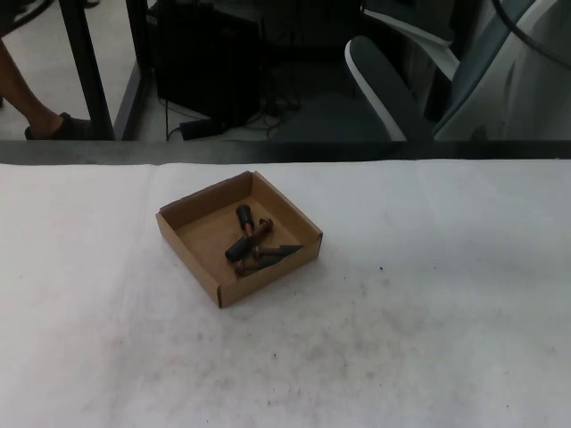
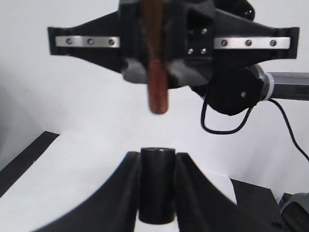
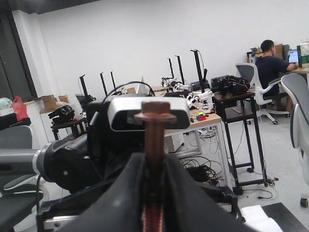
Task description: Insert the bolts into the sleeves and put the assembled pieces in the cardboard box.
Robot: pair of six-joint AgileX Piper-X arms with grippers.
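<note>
In the left wrist view my left gripper (image 2: 155, 162) is shut on a black sleeve (image 2: 155, 191), which stands upright between its fingers with the open bore facing out. Straight across from it my right gripper (image 2: 155, 72) holds a copper bolt (image 2: 158, 99); the threaded tip points at the sleeve's bore, a short gap away. In the right wrist view the bolt (image 3: 155, 140) is clamped between the right gripper (image 3: 153, 166), head outward. The cardboard box (image 1: 203, 198) sits left of the bench's middle with several dark assembled pieces (image 1: 248, 242) inside.
The white bench surface (image 1: 419, 321) lies bare around the box. Behind the bench's far edge are an office chair (image 1: 401, 89) and a dark frame leg (image 1: 85, 62). The left arm's wrist camera (image 3: 145, 112) faces the right wrist view.
</note>
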